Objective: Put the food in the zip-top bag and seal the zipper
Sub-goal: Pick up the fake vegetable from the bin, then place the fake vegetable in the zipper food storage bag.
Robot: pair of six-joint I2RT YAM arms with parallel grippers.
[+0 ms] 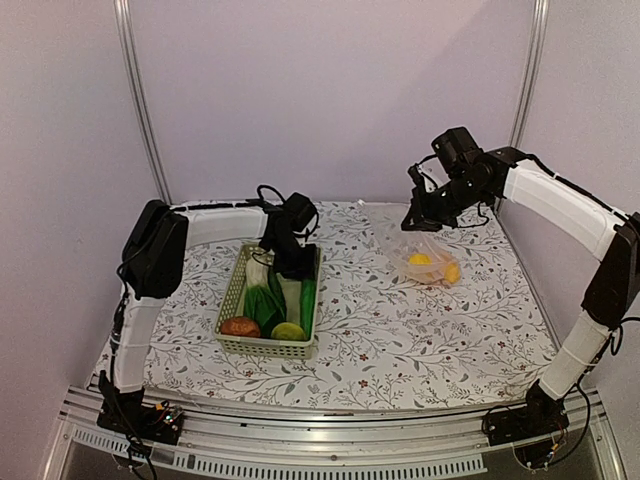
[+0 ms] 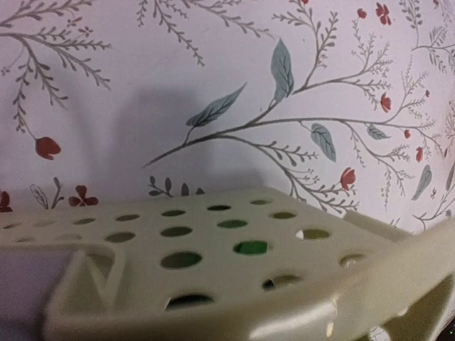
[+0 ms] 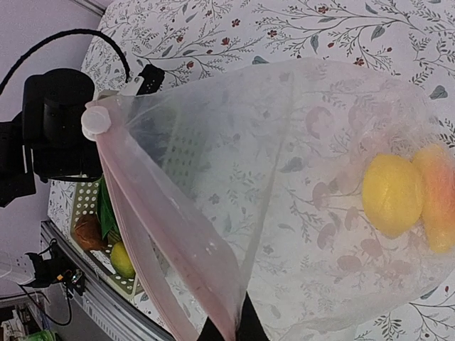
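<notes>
The floral table (image 1: 400,330) carries a pale green basket (image 1: 232,300) on the left. The clear zip-top bag (image 1: 428,243) is well apart to its right. The right jaws are clamped together on the bag's mouth edge and hold it up, with a yellow fruit (image 1: 420,259) and an orange fruit (image 1: 452,270) inside. The left jaws are down in the basket among the bok choy (image 1: 262,300), cucumber (image 1: 308,298), reddish-brown piece (image 1: 240,326) and yellow-green fruit (image 1: 289,331); I cannot tell whether they grip anything. Loading looks half done, and next a piece must be carried into the mouth. The zipper (image 3: 178,241) is unsealed.
</notes>
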